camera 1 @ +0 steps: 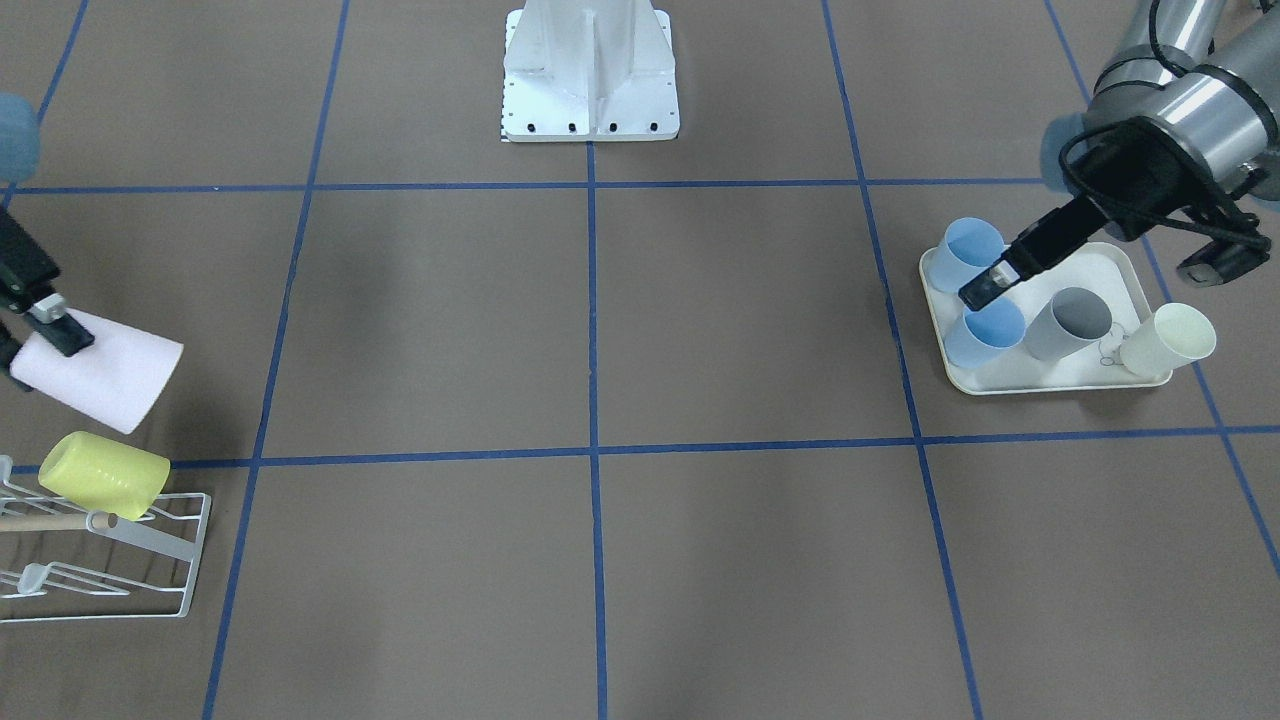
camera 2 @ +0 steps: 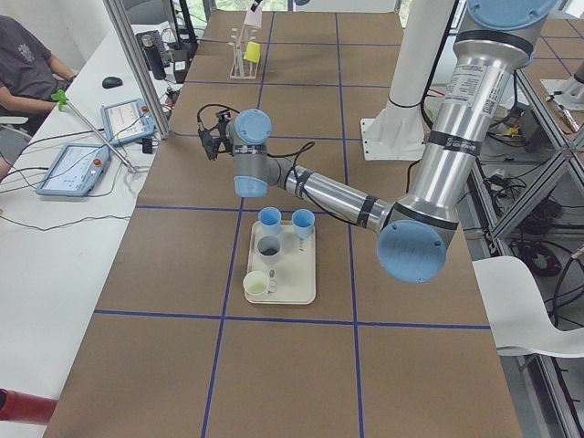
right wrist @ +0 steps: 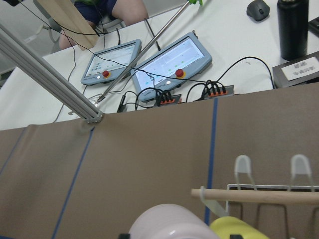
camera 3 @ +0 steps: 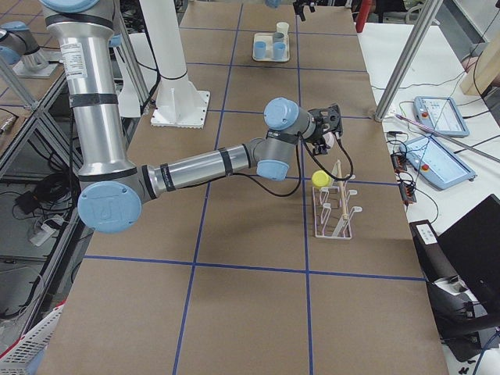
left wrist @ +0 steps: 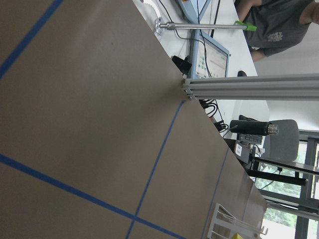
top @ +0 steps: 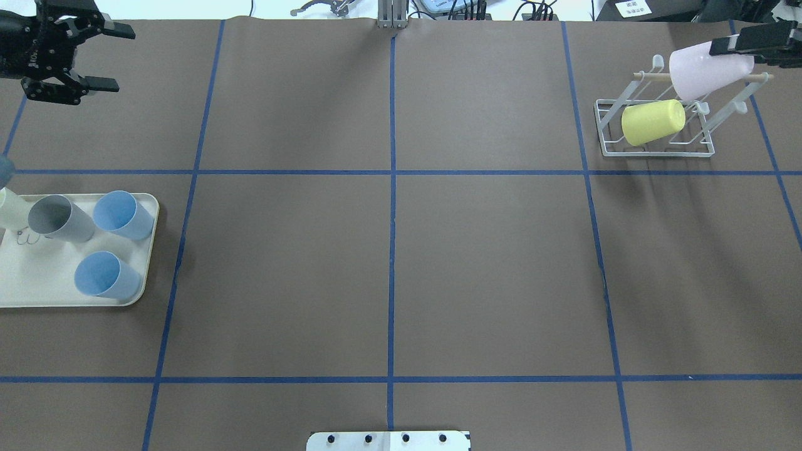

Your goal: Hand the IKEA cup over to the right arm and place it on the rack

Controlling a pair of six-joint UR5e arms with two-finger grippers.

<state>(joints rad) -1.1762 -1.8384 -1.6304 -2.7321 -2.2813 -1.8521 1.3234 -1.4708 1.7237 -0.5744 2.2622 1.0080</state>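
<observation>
Lowering the pale pink tapered plastic cup (camera 1: 105,370) onto the low white wire rack (top: 658,149) is where I judge this can go wrong. A yellow plastic cup (top: 653,122) already lies tilted on the rack's prongs, close under the pink one. If the pink cup comes down on the same line, its wide end could knock the yellow cup loose or land on it rather than on a free prong. The rim could also catch the light wooden dowel rod (top: 648,76) that crosses the rack, and a light wire frame would probably slide if pushed. If the cup is let go before a prong is inside it, it would likely roll off onto the brown table (top: 388,263).

The right gripper (camera 1: 40,340) holds the pink cup in the air at the rack's end, its fingers pinching the wall near the narrower end. Whether the cup touches the dowel I cannot tell. Its long axis runs roughly across the table and slopes. The wider end, which I take for the mouth, is lower and points toward the table's middle, and the narrow end points outward into the gripper.

The left gripper (top: 109,56) hangs empty with fingers spread, beyond the cream rectangular tray (top: 37,294) of blue, grey and cream cups.
</observation>
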